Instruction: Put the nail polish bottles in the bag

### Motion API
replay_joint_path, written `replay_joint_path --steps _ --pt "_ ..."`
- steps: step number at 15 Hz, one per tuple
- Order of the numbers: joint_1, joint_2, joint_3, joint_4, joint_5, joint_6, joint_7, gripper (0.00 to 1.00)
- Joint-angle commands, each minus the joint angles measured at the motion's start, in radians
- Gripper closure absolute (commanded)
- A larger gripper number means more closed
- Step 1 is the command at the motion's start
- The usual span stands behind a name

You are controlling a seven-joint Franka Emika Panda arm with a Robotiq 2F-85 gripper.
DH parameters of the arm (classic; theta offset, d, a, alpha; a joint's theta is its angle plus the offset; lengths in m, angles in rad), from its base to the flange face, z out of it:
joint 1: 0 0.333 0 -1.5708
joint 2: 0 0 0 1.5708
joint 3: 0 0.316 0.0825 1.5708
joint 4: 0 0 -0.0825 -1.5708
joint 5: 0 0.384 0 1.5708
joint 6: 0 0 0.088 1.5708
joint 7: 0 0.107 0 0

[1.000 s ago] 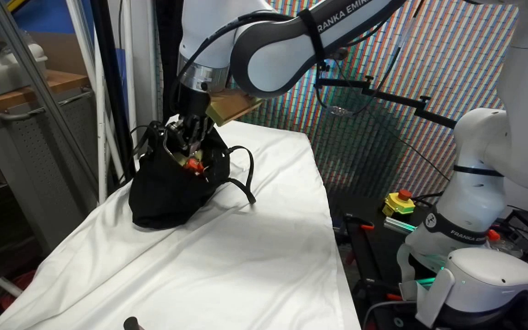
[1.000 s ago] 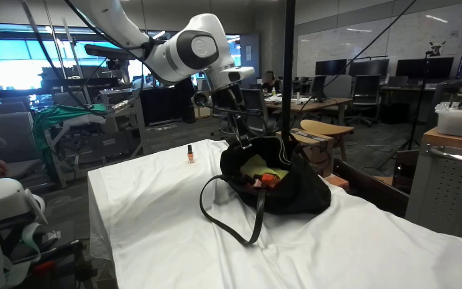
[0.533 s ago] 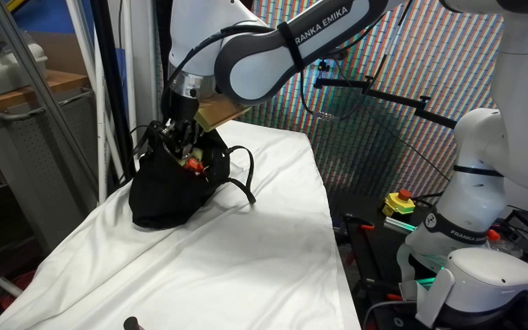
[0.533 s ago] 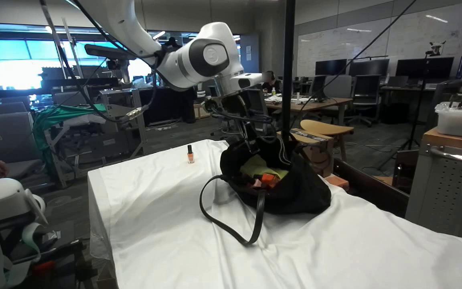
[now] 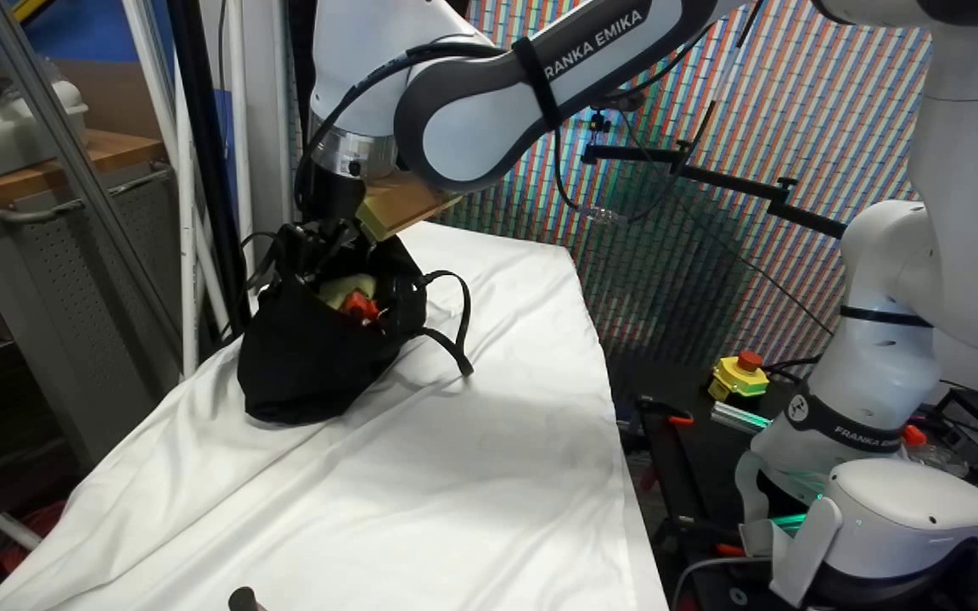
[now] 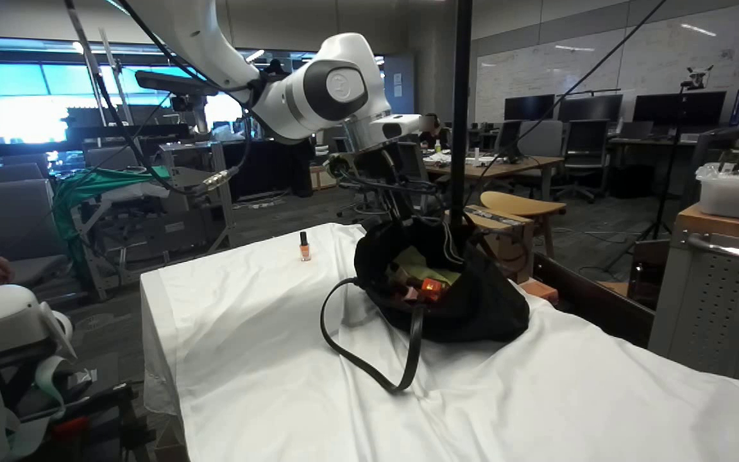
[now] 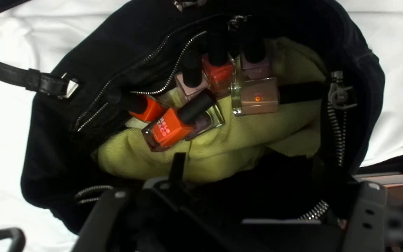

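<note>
Gaping at the edge of the bag [image 6: 482, 301], jaws leave open room beside bottles [image 7: 166, 130].

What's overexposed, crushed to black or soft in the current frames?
In an exterior view, the windows are blown out and the whiteboard shows glare streaks; in both exterior views, the bag is nearly featureless black outside; wrist view: lower-right corner soft, HOLO TACO bottle sharp enough to read.

Black fabric bag [image 5: 311, 365], slouched open before me; inside, jumbled nail polish bottles [image 7: 168, 129], black-capped; outside, an orange bottle [image 6: 305, 251], upright.
</note>
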Motion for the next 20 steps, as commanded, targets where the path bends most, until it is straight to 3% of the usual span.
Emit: replay_joint_path --steps 1,4,5,7,15,20 --pt "0.024 -0.03 -0.017 -0.016 -0.013 0.009 0.005 0.0" --pt "0.041 -0.061 -0.017 -0.048 -0.03 -0.005 0.017 0.0" --pt "0.048 -0.076 -0.016 -0.066 -0.038 -0.003 0.02 0.22" --pt "0.063 -0.115 -0.013 -0.112 -0.058 0.013 0.03 0.26" --pt "0.1 -0.269 0.055 -0.33 -0.137 0.103 0.033 0.81" --pt "0.097 -0.257 0.148 -0.395 -0.058 0.171 -0.106 0.9"
